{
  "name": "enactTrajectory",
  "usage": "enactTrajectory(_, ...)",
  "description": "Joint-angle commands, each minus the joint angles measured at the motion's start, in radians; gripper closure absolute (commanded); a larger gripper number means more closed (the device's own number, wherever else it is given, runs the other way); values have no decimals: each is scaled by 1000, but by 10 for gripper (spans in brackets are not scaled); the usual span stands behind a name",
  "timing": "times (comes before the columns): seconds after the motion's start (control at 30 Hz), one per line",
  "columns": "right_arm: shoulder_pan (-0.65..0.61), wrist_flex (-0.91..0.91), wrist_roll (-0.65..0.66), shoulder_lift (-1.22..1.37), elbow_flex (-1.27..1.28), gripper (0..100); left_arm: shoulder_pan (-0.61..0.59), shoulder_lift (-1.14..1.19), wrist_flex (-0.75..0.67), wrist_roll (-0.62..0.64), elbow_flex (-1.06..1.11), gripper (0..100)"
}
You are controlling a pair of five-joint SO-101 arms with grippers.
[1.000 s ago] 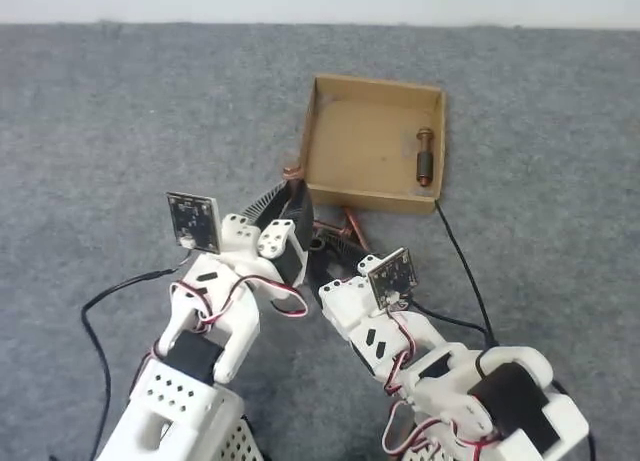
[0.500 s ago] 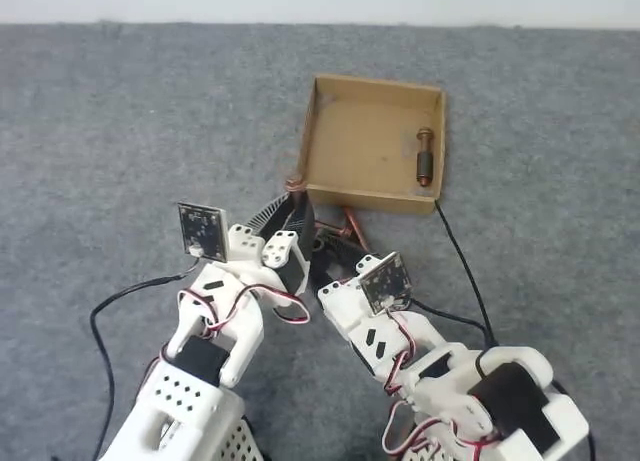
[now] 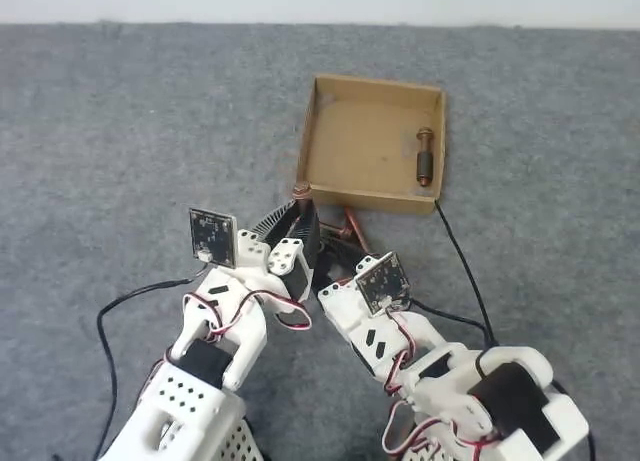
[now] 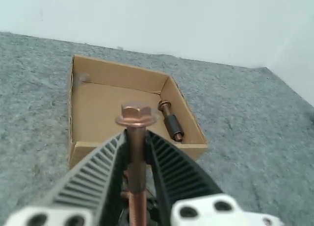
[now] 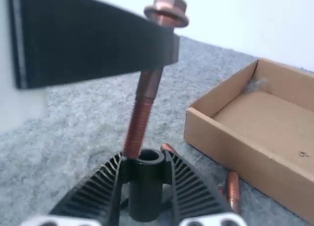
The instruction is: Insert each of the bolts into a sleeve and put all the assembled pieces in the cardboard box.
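Observation:
My left gripper (image 4: 136, 138) is shut on a copper bolt (image 4: 136, 152), head up, its shaft between the ribbed black fingers. In the right wrist view the bolt (image 5: 147, 88) points down with its threaded tip at the mouth of a black sleeve (image 5: 147, 184), on which my right gripper (image 5: 145, 162) is shut. From above, both grippers meet just in front of the cardboard box (image 3: 322, 186), the bolt head (image 3: 300, 191) near its front left corner. An assembled bolt and sleeve (image 3: 424, 158) lies inside the box by its right wall.
Loose copper bolts (image 3: 350, 224) lie on the grey carpet between the grippers and the box front, also seen as a bolt (image 5: 232, 185) beside the box wall. A black cable (image 3: 460, 261) runs along the right.
The left arm has lowered the bolt toward the right gripper and its sleeve. The right arm has stayed almost still.

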Motion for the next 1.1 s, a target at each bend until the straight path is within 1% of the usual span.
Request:
enactTrajectory(0.0, -4, 5, 17, -8, 18, 991, 8, -25, -104, -17, 13, 988)
enactTrajectory(0.2, -8, 4, 15, -8, 18, 991, 8, -20, -117, -14, 22, 988)
enactTrajectory(0.33, -2, 2, 15, -8, 18, 991, 29, -20, -77, -15, 24, 988)
enactTrajectory(0.67, 10, -2, 17, -18, 18, 991, 32, -17, -52, -17, 24, 988)
enactTrajectory(0.87, 12, -28, 17, -10, 18, 991, 26, -17, 18, -17, 24, 988)
enactTrajectory(1.07, 13, -30, 17, -12, 18, 991, 26, -17, 25, -17, 24, 988)
